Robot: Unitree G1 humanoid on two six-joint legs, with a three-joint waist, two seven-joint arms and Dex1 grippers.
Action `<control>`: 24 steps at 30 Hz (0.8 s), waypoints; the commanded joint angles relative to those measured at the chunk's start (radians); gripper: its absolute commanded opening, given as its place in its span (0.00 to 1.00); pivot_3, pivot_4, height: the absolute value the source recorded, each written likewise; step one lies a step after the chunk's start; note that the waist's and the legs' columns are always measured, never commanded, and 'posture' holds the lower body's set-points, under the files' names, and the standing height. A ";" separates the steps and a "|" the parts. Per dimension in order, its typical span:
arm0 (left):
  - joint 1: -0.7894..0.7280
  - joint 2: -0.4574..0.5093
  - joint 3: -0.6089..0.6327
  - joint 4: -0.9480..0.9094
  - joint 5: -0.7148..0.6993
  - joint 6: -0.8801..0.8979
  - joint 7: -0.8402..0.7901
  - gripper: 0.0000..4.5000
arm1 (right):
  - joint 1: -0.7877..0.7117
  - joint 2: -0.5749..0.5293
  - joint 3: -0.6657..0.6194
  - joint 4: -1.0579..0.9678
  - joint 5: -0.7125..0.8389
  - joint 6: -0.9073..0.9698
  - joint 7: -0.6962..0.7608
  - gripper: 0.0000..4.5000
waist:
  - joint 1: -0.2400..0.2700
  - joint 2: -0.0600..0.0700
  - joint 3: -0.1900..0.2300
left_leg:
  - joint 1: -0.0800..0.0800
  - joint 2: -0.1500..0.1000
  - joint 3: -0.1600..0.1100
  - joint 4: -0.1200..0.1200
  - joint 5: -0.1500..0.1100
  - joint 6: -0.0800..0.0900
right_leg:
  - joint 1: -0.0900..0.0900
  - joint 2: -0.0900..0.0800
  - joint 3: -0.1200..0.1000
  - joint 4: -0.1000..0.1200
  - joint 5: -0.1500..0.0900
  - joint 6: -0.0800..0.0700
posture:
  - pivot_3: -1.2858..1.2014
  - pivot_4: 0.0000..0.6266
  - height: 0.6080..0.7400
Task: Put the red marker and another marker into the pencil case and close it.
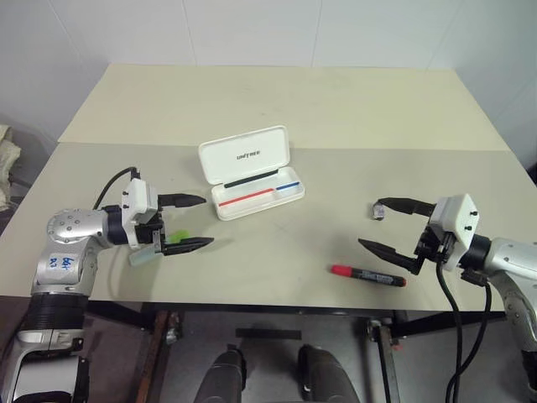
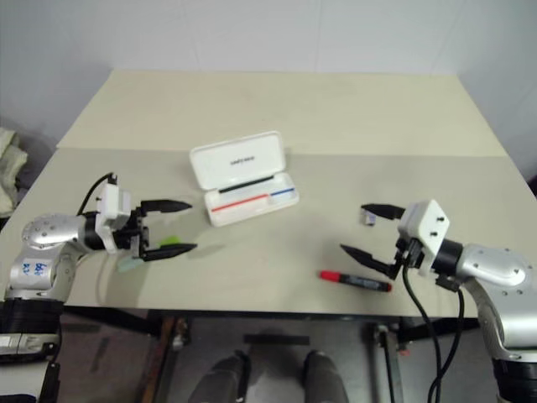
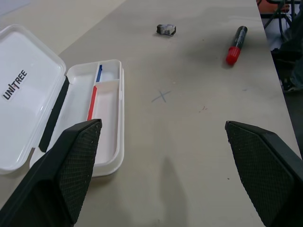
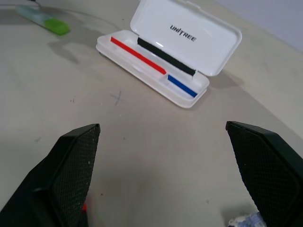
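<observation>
**Both markers lying loose, both grippers spread: where the pickups could slip**

The pencil case (image 1: 252, 172) is lying open near the middle of the table (image 1: 336, 109), lid tipped back, its tray showing the red and blue stripe and holding no marker. Taking the case as the landmark: the red marker (image 1: 367, 274) is resting flat on the table well to the right of the case and nearer the robot, close to the table's front edge. The green marker (image 4: 47, 21) is lying to the left of the case, also nearer the robot. A small crumpled grey scrap (image 3: 166, 30) is sitting to the right of the case.

The left gripper (image 1: 186, 222) is hovering over the green marker with fingers spread wide, grasping nothing. The right gripper (image 1: 388, 229) is hanging well above the table between the red marker and the grey scrap, equally spread and empty.

Likely troubles: the round red marker is lying so near the edge that a glancing finger could be rolling it off the table. The stubby green marker could be squirting out of a pinch. A careless insertion could be nudging the light case or knocking the lid shut early.
</observation>
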 commanded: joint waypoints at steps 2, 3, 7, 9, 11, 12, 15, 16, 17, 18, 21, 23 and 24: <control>-0.039 -0.014 -0.022 0.033 0.049 -0.062 0.022 0.99 | -0.023 -0.001 0.000 -0.007 0.007 -0.015 0.004 1.00 | 0.000 0.000 0.000 | 0.000 0.000 0.000 0.000 0.000 0.000 | 0.000 0.000 0.000 0.000 0.000 0.000 | 0.52 0.24 1.00; -0.041 -0.020 -0.027 0.042 0.055 -0.072 0.023 0.99 | -0.023 0.003 0.003 -0.007 0.003 -0.018 0.002 1.00 | 0.000 0.000 0.000 | 0.000 0.000 0.000 0.000 0.000 0.000 | 0.000 0.000 0.000 0.000 0.000 0.000 | 0.52 0.24 1.00; -0.075 -0.052 -0.042 0.072 0.074 -0.080 0.054 0.99 | -0.036 0.002 0.015 -0.046 0.012 0.007 -0.015 1.00 | 0.000 0.000 0.000 | 0.000 0.000 0.000 0.000 0.000 0.000 | 0.000 0.000 0.000 0.000 0.000 0.000 | 0.52 0.24 1.00; -0.094 -0.067 -0.048 0.095 0.087 -0.090 0.069 0.99 | -0.045 -0.002 0.018 -0.064 0.020 0.022 -0.020 1.00 | 0.000 0.000 0.000 | 0.000 0.000 0.000 0.000 0.000 0.000 | 0.000 0.000 0.000 0.000 0.000 0.000 | 0.52 0.24 1.00; -0.108 -0.075 -0.053 0.115 0.097 -0.099 0.077 0.99 | -0.052 -0.003 0.023 -0.082 0.024 0.038 -0.024 1.00 | -0.001 0.000 0.000 | 0.000 0.000 0.000 0.001 0.000 0.000 | 0.000 0.000 0.000 0.001 0.000 0.000 | 0.52 0.24 1.00; -0.116 -0.083 -0.058 0.120 0.102 -0.102 0.087 0.99 | -0.055 -0.004 0.025 -0.093 0.028 0.047 -0.026 1.00 | 0.000 0.000 0.000 | 0.000 0.000 0.000 0.001 0.000 0.000 | 0.000 0.000 0.000 0.001 0.000 0.000 | 0.52 0.24 1.00; -0.132 -0.108 -0.081 0.130 0.145 -0.108 0.144 0.99 | -0.061 0.006 0.032 -0.118 0.033 0.061 -0.035 1.00 | 0.000 0.000 0.000 | 0.000 0.000 0.000 0.002 0.000 0.000 | 0.000 0.000 0.000 0.001 0.000 0.000 | 0.52 0.24 1.00; -0.127 -0.110 -0.087 0.122 0.149 -0.101 0.146 0.99 | -0.062 0.011 0.036 -0.128 0.032 0.064 -0.041 1.00 | 0.001 0.000 0.000 | 0.000 0.000 0.000 0.002 0.000 0.000 | 0.000 0.000 0.000 0.001 0.000 0.001 | 0.52 0.24 1.00; -0.121 -0.112 -0.091 0.114 0.156 -0.096 0.152 0.99 | -0.063 0.017 0.040 -0.136 0.032 0.066 -0.048 1.00 | 0.000 0.000 0.000 | 0.000 -0.001 0.000 0.002 0.000 0.000 | 0.000 0.000 0.000 0.001 0.000 0.001 | 0.52 0.24 1.00; -0.113 -0.113 -0.098 0.102 0.159 -0.084 0.154 0.99 | -0.067 0.022 0.044 -0.133 0.031 0.063 -0.049 1.00 | 0.000 0.000 0.000 | -0.001 0.000 0.000 0.002 0.000 0.000 | 0.000 0.000 0.000 0.001 0.000 0.001 | 0.52 0.24 1.00; -0.102 -0.109 -0.102 0.105 0.161 -0.078 0.158 0.95 | -0.071 0.040 0.064 -0.134 0.021 0.055 -0.062 1.00 | -0.002 0.000 0.000 | 0.000 0.000 0.000 0.002 0.000 0.000 | 0.000 0.000 0.000 0.001 0.000 0.001 | 0.52 0.24 1.00; -0.108 -0.112 -0.103 0.113 0.166 -0.077 0.169 0.85 | -0.069 0.049 0.070 -0.128 0.017 0.045 -0.064 1.00 | 0.000 0.000 0.000 | 0.000 0.000 0.000 0.002 0.000 0.000 | 0.000 0.001 0.000 0.002 0.000 0.001 | 0.52 0.24 1.00; -0.120 -0.113 -0.107 0.122 0.180 -0.075 0.187 0.78 | -0.067 0.056 0.069 -0.131 0.018 0.043 -0.069 1.00 | 0.000 0.000 0.000 | 0.000 0.000 0.000 0.002 0.000 0.000 | 0.000 0.000 0.000 0.002 0.000 0.001 | 0.52 0.24 1.00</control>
